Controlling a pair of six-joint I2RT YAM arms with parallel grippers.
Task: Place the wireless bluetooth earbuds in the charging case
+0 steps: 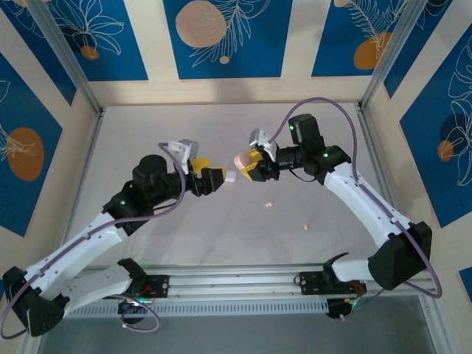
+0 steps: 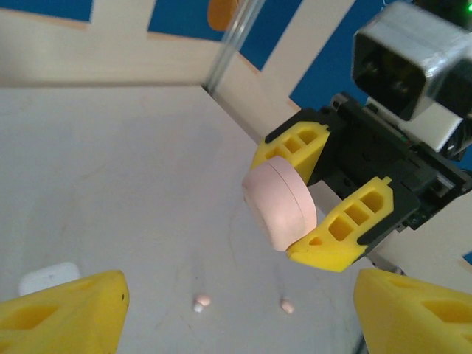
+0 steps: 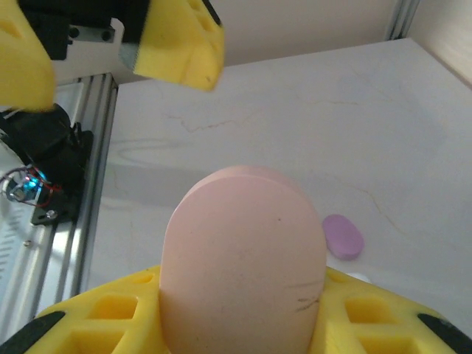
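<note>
Above the tabletop (image 2: pixel 110 184), right fingers (image 2: pixel 346 228) clamp the pink charging case (image 2: pixel 280 203); left fingers (image 2: pixel 66 313) gape, empty. Advice: catch the lid seam squarely, case held steady.

**You're in a robotics lab test cell**

You work at a boxed-in bench, not in a home or a shop. Pale wall panels (image 1: pixel 221 37) printed with blue leaf and orange-disc patterns close off a plain white table (image 1: pixel 221 243) at the back and on both sides, with bare aluminium posts (image 1: pixel 67 59) at the corners. Along the near edge, an extruded aluminium rail (image 1: pixel 236 284) carries the left arm (image 1: pixel 88 243) and the right arm (image 1: pixel 369 206), bolted side by side. Purple cables (image 1: pixel 328 100) loop loosely from them. Beside the rail, exposed wiring with a lit board (image 3: pixel 29 188) sits in the open.
</note>
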